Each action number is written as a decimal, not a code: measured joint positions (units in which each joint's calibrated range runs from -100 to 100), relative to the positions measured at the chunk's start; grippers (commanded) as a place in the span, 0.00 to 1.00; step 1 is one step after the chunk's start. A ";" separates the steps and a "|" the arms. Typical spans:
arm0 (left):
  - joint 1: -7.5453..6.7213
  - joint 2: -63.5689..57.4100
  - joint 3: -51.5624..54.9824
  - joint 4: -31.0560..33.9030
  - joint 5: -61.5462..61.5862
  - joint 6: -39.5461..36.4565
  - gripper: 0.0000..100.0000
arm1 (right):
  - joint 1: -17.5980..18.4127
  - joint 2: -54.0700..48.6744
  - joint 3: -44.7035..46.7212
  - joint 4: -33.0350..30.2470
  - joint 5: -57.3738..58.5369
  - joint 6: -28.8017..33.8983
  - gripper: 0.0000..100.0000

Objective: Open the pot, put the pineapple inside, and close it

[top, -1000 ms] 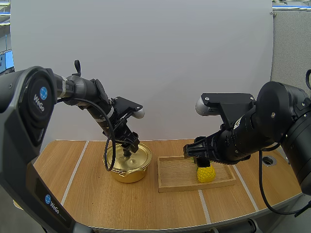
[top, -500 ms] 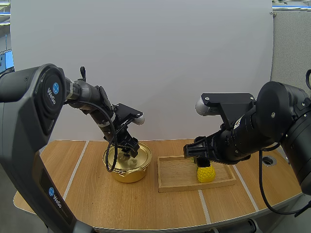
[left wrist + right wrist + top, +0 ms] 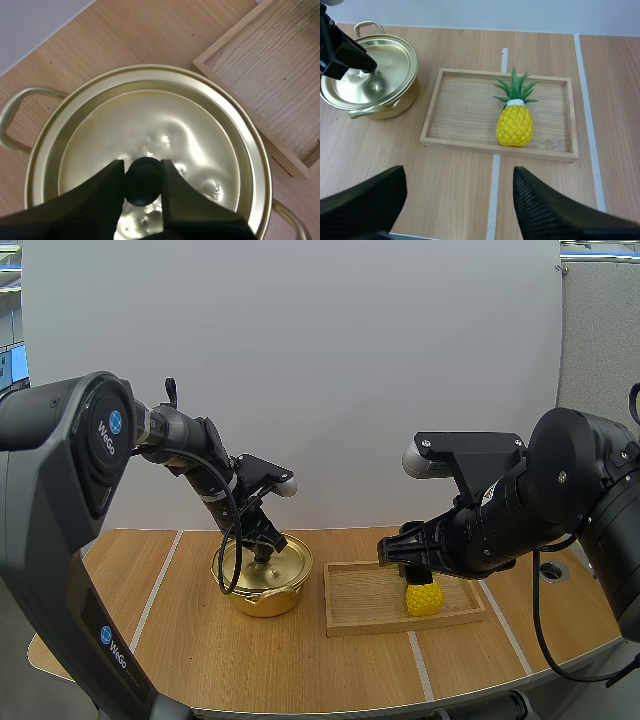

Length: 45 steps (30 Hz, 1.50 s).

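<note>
Nearest, the right gripper (image 3: 456, 175) hangs over the bare front of the table (image 3: 545, 50), its two black fingers spread wide with nothing between them. It is short of the near rim of the wooden tray (image 3: 465, 112). Beyond it, the pineapple (image 3: 514, 125) sits inside that tray, toward the tray's right half, with its yellow body nearer and its green crown pointing toward the far rim (the gripper is apart from it, not touching). To the left of the tray, close beside it but with a strip of table between them, stands the golden pot (image 3: 262, 600) with its lid (image 3: 190, 135) seated in the rim. The left gripper (image 3: 141, 165) reaches down over the middle of the lid, its fingertips pinching the black knob (image 3: 142, 182) from both sides. The left wrist view shows the pads pressed against the knob's flanks. One of the pot's loop handles (image 3: 10, 115) sticks out on the side away from the tray.
</note>
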 measured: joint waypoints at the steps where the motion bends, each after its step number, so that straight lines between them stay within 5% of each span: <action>1: 0.00 0.00 0.00 0.00 0.41 -0.09 0.00 | 0.00 0.00 0.00 0.00 0.00 0.00 1.00; 16: 0.00 -13.79 -16.01 1.40 11.43 -4.65 0.00 | 0.00 0.00 0.00 0.00 0.00 0.00 1.00; 25: 0.00 -26.29 -42.88 12.40 11.00 -11.43 0.00 | 0.00 0.00 0.00 0.00 0.00 0.00 1.00; 37: 0.00 -28.01 -67.48 15.92 10.94 -13.72 0.00 | 0.00 0.00 0.00 0.00 0.00 0.00 1.00; 45: 0.00 -28.27 -71.52 16.03 1.70 -13.72 0.00 | 0.00 0.78 0.00 -2.00 0.00 0.00 1.00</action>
